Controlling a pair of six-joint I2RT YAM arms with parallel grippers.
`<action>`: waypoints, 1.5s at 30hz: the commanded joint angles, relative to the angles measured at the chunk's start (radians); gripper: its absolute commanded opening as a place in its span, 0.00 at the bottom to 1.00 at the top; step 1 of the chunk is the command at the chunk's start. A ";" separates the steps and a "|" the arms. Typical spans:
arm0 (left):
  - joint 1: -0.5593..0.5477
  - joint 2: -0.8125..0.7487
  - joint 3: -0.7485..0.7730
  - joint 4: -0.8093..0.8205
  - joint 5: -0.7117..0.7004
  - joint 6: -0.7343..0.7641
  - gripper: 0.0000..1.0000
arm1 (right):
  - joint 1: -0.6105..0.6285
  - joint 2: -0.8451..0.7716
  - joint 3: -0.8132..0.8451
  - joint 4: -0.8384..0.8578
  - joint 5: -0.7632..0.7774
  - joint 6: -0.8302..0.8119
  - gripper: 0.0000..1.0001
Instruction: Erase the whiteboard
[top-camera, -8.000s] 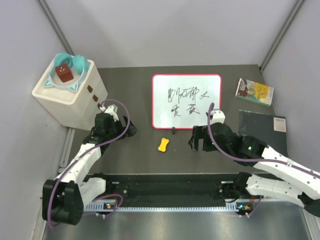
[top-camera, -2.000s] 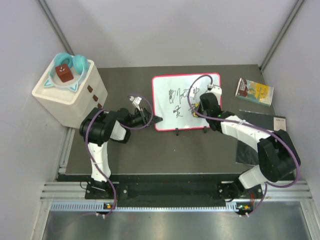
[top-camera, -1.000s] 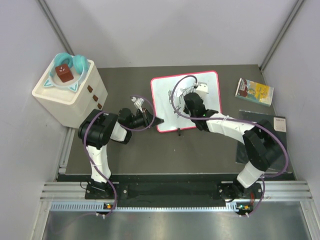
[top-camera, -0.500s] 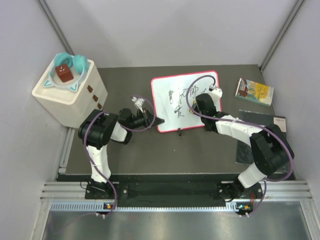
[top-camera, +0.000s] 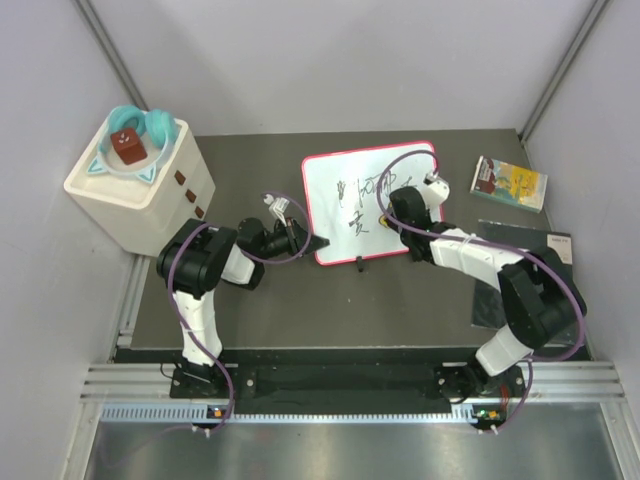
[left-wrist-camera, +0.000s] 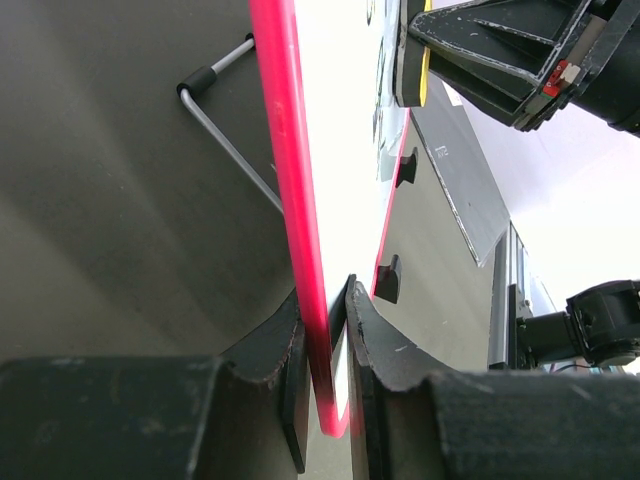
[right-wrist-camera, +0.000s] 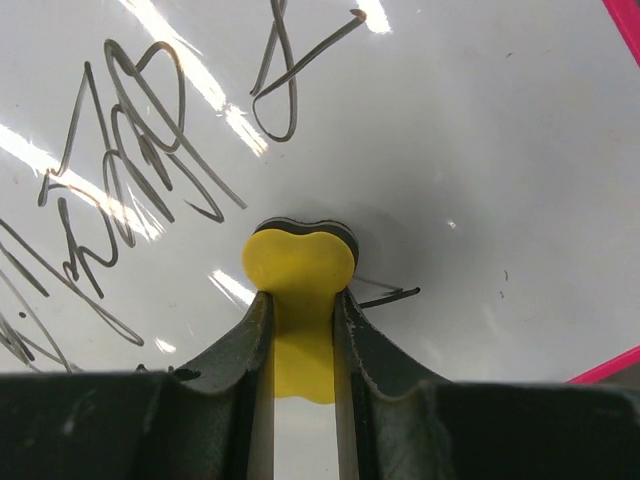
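Observation:
The whiteboard (top-camera: 340, 215) has a red-pink frame and lies slightly skewed at mid-table, with black writing (top-camera: 358, 190) across its middle. My left gripper (top-camera: 313, 242) is shut on its near-left corner. In the left wrist view the frame (left-wrist-camera: 290, 180) runs up from between that gripper's (left-wrist-camera: 325, 300) fingers. My right gripper (top-camera: 390, 218) is over the board's right half, shut on a yellow bone-shaped eraser (right-wrist-camera: 300, 265). The eraser's dark pad presses flat on the board (right-wrist-camera: 470, 150), with scribbles (right-wrist-camera: 130, 150) to its left. The eraser (left-wrist-camera: 424, 60) also shows in the left wrist view.
A white box (top-camera: 150, 200) carrying teal headphones and a brown block stands at the left. A colourful booklet (top-camera: 508, 183) and a dark grey panel (top-camera: 530, 250) lie to the right of the board. A wire stand (left-wrist-camera: 225, 130) sticks out under the board.
Over the last second my right gripper swept the eraser from the board's middle toward its right side. Some writing on the right half is gone since the earliest frame. The left grip holds unchanged.

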 joint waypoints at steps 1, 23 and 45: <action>0.005 -0.004 -0.033 0.045 0.031 0.081 0.00 | -0.045 0.096 -0.041 -0.338 0.164 0.070 0.00; 0.012 0.005 -0.049 0.088 0.036 0.059 0.00 | 0.096 0.100 0.034 -0.276 0.118 -0.100 0.00; 0.014 0.016 -0.048 0.117 0.045 0.047 0.00 | 0.396 0.436 0.526 -0.418 0.061 -0.239 0.00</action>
